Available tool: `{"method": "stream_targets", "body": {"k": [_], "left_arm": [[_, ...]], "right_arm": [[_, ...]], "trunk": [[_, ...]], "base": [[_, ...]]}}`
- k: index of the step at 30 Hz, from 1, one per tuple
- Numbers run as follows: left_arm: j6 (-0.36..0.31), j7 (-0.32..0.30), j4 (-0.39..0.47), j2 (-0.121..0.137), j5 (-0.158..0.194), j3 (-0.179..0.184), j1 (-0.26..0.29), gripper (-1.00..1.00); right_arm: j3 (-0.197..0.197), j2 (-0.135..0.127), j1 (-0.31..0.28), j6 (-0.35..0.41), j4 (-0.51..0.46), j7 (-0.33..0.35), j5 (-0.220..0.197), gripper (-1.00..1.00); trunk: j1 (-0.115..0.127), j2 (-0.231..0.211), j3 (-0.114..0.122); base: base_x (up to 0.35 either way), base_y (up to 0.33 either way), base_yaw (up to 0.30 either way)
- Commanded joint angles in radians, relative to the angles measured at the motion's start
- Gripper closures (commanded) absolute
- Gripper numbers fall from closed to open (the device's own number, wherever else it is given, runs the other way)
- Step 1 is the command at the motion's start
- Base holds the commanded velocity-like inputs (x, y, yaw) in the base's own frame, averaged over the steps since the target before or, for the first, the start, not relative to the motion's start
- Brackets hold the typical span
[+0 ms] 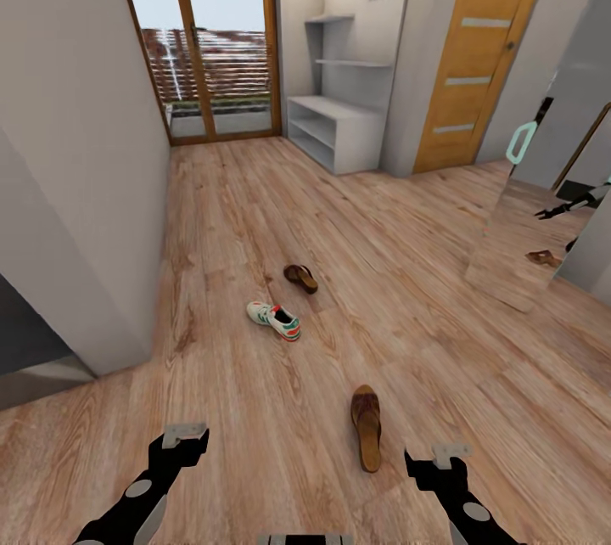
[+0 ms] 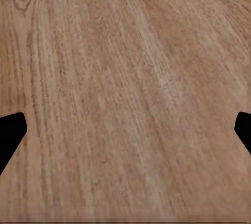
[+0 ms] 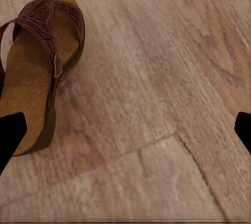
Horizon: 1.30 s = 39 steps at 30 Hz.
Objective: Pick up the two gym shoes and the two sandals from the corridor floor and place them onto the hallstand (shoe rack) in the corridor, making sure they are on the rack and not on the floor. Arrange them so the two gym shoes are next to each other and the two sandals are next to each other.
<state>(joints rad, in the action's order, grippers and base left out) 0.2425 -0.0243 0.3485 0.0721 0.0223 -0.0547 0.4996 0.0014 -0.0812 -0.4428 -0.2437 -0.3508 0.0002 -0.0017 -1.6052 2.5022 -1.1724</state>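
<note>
Lower centre of frame: sandal point(image 1: 367, 426), light, stiff-soled; grasp by strap; right gripper point(image 1: 437, 464) fingers apart, empty

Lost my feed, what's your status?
Both grippers open, empty. Near sandal by right gripper, left gripper over bare floor. Gym shoe, far sandal ahead. Hallstand path unobstructed.

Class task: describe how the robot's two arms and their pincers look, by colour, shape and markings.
Both arms are black with light grey oval panels near the wrists. The left pincer and right pincer carry pale grey, angular bracket-like tips. In the wrist views, the fingers appear as plain black wedges. No cables or markings are visible.
</note>
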Motion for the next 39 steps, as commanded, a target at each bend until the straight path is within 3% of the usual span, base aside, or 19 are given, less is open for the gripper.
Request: {"method": "stream_targets", "body": {"k": [1, 10, 28, 39], "left_arm": [[0.003, -0.003, -0.001, 0.0, 0.002, -0.003, 0.001, -1.0], [0.003, -0.003, 0.0, 0.0, 0.002, -0.003, 0.001, -1.0], [0.008, -0.002, 0.004, -0.001, 0.001, -0.002, 0.0, -1.0], [0.008, -0.003, 0.004, -0.002, 0.001, -0.002, 0.001, -1.0]], "right_arm": [[0.0, 0.0, 0.0, -0.003, 0.001, 0.0, 0.0, -1.0], [0.0, 0.0, 0.0, -0.003, 0.0, 0.002, 0.0, -1.0], [0.0, 0.0, 0.0, -0.003, 0.0, 0.003, 0.0, -1.0], [0.0, 0.0, 0.0, -0.003, -0.001, 0.001, -0.001, -1.0]], "trunk": [[0.0, 0.001, -0.005], [-0.004, 0.003, -0.04], [-0.004, 0.003, -0.04], [-0.004, 0.003, -0.04]], "base": [[0.0, 0.0, 0.0], [0.0, 0.0, 0.0], [0.007, 0.002, 0.0], [0.179, 0.146, 0.0]]}}
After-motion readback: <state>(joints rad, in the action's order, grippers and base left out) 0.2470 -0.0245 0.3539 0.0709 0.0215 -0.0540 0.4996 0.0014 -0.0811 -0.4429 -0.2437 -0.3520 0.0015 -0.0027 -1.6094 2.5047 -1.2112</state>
